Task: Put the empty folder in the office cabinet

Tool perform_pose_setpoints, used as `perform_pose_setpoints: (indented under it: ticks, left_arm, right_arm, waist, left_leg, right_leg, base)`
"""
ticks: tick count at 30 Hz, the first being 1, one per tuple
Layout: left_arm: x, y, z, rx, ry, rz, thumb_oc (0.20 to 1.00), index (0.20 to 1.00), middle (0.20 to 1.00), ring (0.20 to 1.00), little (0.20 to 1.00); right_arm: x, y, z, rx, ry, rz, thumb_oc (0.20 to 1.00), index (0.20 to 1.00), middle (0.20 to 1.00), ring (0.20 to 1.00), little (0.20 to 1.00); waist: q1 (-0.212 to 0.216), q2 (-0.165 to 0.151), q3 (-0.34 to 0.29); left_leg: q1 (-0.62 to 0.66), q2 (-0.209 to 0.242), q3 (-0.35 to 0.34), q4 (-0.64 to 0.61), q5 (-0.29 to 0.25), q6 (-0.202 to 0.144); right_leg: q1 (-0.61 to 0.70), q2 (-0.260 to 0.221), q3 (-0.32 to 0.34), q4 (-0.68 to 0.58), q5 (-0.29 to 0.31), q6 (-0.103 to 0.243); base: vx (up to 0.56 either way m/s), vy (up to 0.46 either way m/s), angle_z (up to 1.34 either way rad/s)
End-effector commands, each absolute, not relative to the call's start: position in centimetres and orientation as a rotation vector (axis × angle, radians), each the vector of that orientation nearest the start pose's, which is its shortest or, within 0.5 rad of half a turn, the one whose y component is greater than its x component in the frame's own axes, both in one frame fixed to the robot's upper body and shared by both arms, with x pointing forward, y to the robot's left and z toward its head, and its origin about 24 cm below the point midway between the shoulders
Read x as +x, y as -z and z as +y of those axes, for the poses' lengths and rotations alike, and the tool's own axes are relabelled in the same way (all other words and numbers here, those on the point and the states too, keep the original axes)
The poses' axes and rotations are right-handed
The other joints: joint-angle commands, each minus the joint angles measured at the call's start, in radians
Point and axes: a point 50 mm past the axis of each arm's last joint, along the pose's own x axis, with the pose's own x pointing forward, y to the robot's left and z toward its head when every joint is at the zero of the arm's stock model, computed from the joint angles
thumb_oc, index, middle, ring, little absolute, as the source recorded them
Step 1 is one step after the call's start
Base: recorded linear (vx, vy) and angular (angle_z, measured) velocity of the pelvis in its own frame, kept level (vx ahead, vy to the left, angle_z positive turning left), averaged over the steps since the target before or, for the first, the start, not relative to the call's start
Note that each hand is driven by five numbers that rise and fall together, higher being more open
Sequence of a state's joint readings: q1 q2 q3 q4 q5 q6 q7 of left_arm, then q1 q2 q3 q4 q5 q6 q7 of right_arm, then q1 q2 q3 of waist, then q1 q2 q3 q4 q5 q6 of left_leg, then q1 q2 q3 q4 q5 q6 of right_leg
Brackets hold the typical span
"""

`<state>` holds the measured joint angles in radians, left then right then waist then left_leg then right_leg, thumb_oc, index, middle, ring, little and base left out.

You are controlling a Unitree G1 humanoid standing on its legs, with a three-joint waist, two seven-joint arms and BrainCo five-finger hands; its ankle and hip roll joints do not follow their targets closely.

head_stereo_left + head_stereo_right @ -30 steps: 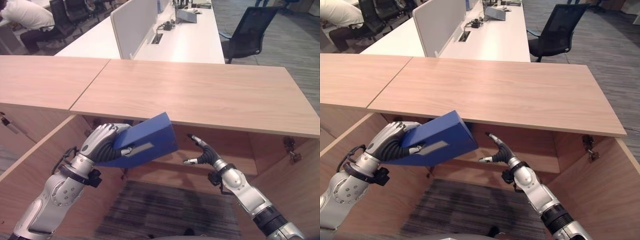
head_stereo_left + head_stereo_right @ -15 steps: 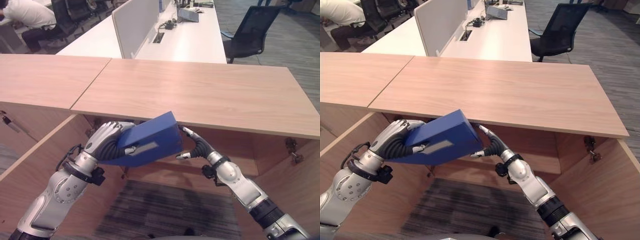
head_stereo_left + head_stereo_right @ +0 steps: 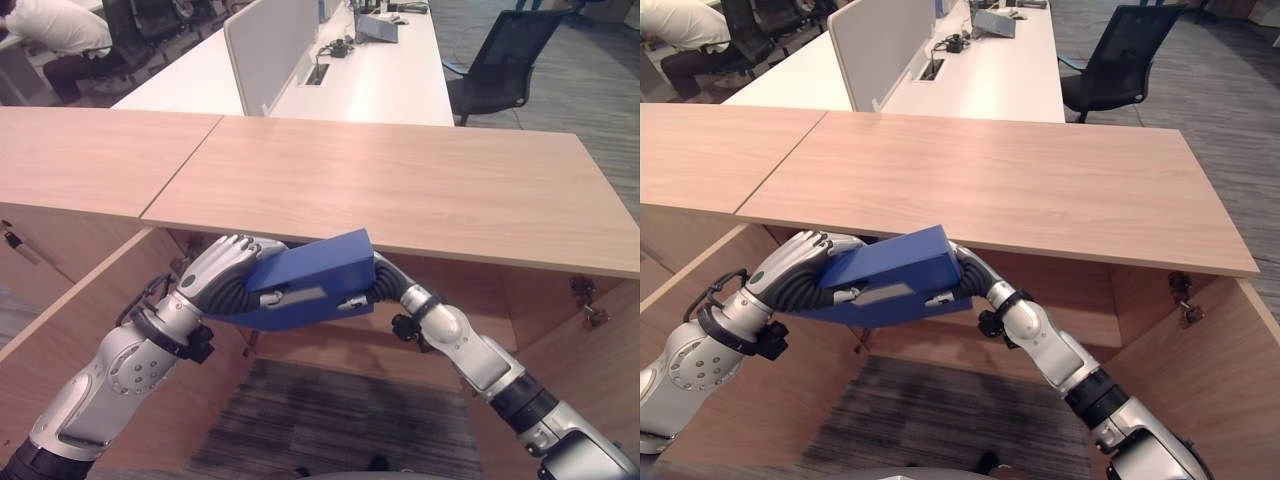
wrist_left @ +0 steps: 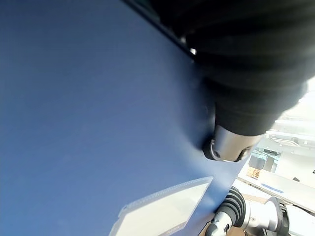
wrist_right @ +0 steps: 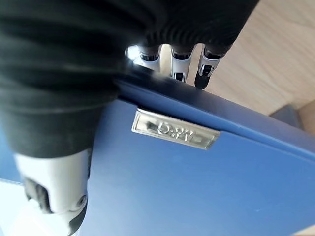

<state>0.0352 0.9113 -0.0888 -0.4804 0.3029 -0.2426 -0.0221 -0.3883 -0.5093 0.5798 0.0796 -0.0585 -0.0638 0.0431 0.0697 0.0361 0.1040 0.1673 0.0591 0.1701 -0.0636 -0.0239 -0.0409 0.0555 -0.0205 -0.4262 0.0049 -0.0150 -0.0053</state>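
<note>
blue folder [image 3: 310, 280] gripped by left robot hand [image 3: 228, 272], right robot hand [image 5: 64, 147] open around it

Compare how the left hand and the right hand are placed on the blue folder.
The left hand wraps the blue folder at its near left end, fingers curled over the top edge; the right hand is open around the far right end, fingers over the far edge. The left hand's back shows fully; the right hand sits mostly behind the folder. Only the left hand grips it, below the cabinet top.
</note>
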Motion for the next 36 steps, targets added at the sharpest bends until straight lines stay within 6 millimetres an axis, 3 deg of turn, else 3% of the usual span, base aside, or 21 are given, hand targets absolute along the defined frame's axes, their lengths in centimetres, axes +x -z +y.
perform_pose_setpoints:
  ticks: [1, 7, 13, 14, 15, 16, 19, 24, 28, 33, 36]
  left_arm:
    - [19.7, -21.8, 15.5, 1.067, 0.439, -0.968, 0.200, 0.200, 0.200, 0.200, 0.200]
    - [18.7, -24.1, 13.7, 1.013, 0.487, -1.153, 0.200, 0.200, 0.200, 0.200, 0.200]
    - [19.1, -25.3, 12.3, 1.025, 0.461, -1.274, 0.200, 0.200, 0.200, 0.200, 0.200]
    - [19.3, -25.6, 11.6, 1.025, 0.467, -1.315, 0.200, 0.200, 0.200, 0.200, 0.200]
    - [19.3, -25.6, 11.5, 1.025, 0.467, -1.317, 0.200, 0.200, 0.200, 0.200, 0.200]
    - [19.5, -25.7, 11.0, 1.021, 0.476, -1.333, 0.200, 0.200, 0.200, 0.200, 0.200]
    - [19.8, -25.7, 9.7, 0.986, 0.507, -1.370, 0.200, 0.200, 0.200, 0.200, 0.200]
    - [20.5, -25.5, 8.3, 0.909, 0.514, -1.372, 0.200, 0.200, 0.200, 0.200, 0.200]
    - [20.8, -25.0, 8.4, 0.902, 0.517, -1.328, 0.200, 0.200, 0.200, 0.200, 0.200]
    - [21.4, -23.1, 8.9, 0.850, 0.570, -1.177, 0.200, 0.200, 0.200, 0.200, 0.200]
    - [21.7, -22.2, 9.4, 0.822, 0.584, -1.101, 0.200, 0.200, 0.200, 0.200, 0.200]
  right_arm:
    - [27.7, -10.5, -5.2, -0.608, -0.791, -0.393, 1.000, 1.000, 1.000, 1.000, 1.000]
    - [28.2, -10.6, -3.2, -0.698, -0.885, -0.411, 1.000, 1.000, 1.000, 1.000, 1.000]
    - [27.7, -9.7, -1.1, -0.671, -1.038, -0.346, 1.000, 1.000, 1.000, 1.000, 1.000]
    - [27.1, -9.4, -0.4, -0.667, -1.121, -0.324, 0.479, 0.479, 0.479, 0.479, 0.479]
    - [27.2, -9.4, -0.4, -0.667, -1.120, -0.323, 0.401, 0.401, 0.401, 0.401, 0.401]
    - [26.8, -9.2, 0.0, -0.662, -1.163, -0.305, 0.200, 0.200, 0.200, 0.200, 0.200]
    - [26.4, -9.0, 0.8, -0.614, -1.225, -0.279, 0.200, 0.200, 0.200, 0.200, 0.200]
    - [25.7, -7.4, 1.6, -0.332, -1.166, -0.150, 0.200, 0.200, 0.200, 0.200, 0.200]
    - [25.5, -6.0, 1.6, -0.148, -1.100, -0.048, 0.200, 0.200, 0.200, 0.200, 0.200]
    - [23.8, -2.7, 1.6, 0.194, -1.034, 0.197, 0.200, 0.200, 0.200, 0.200, 0.200]
    - [23.3, -1.9, 1.4, 0.250, -1.019, 0.243, 0.200, 0.200, 0.200, 0.200, 0.200]
  waist:
    - [0.007, -0.083, -0.043]
    - [0.016, -0.091, -0.053]
    - [0.021, -0.100, -0.054]
    - [0.022, -0.103, -0.053]
    - [0.023, -0.102, -0.052]
    - [0.022, -0.104, -0.052]
    - [0.021, -0.105, -0.050]
    - [0.016, -0.099, -0.043]
    - [0.013, -0.094, -0.042]
    - [0.008, -0.089, -0.035]
    - [0.008, -0.089, -0.031]
  left_leg:
    - [0.003, 0.010, -0.024, -0.024, -0.022, -0.027]
    - [0.002, 0.010, -0.028, -0.024, -0.022, -0.029]
    - [0.001, 0.011, -0.030, -0.024, -0.019, -0.032]
    - [-0.002, 0.011, -0.033, -0.024, -0.019, -0.033]
    - [-0.003, 0.011, -0.033, -0.024, -0.018, -0.033]
    - [-0.003, 0.011, -0.035, -0.024, -0.018, -0.033]
    - [-0.005, 0.011, -0.036, -0.024, -0.018, -0.034]
    - [-0.008, 0.011, -0.037, -0.024, -0.016, -0.032]
    - [-0.007, 0.011, -0.035, -0.024, -0.016, -0.032]
    - [-0.007, 0.010, -0.033, -0.024, -0.015, -0.034]
    - [-0.008, 0.010, -0.032, -0.024, -0.015, -0.034]
  right_leg:
    - [0.107, -0.081, 0.051, -0.092, -0.002, 0.128]
    - [0.110, -0.080, 0.050, -0.092, -0.001, 0.128]
    - [0.111, -0.079, 0.048, -0.092, -0.002, 0.127]
    - [0.110, -0.079, 0.046, -0.092, -0.002, 0.127]
    - [0.110, -0.079, 0.045, -0.092, -0.002, 0.127]
    - [0.110, -0.079, 0.044, -0.092, -0.002, 0.127]
    - [0.109, -0.080, 0.041, -0.092, -0.002, 0.127]
    - [0.106, -0.082, 0.041, -0.092, -0.001, 0.126]
    - [0.106, -0.083, 0.040, -0.092, 0.000, 0.125]
    - [0.105, -0.084, 0.040, -0.092, 0.002, 0.125]
    - [0.105, -0.084, 0.038, -0.092, 0.003, 0.124]
  base:
    - [0.00, 0.000, 0.00]
    - [0.00, 0.000, 0.00]
    - [0.00, 0.000, 0.00]
    - [0.00, 0.000, 0.00]
    - [0.00, -0.011, 0.06]
    - [0.00, -0.008, 0.05]
    - [0.00, 0.000, 0.00]
    - [0.00, 0.000, 0.00]
    - [0.00, 0.000, 0.00]
    - [0.00, 0.000, 0.00]
    - [0.00, 0.000, 0.00]
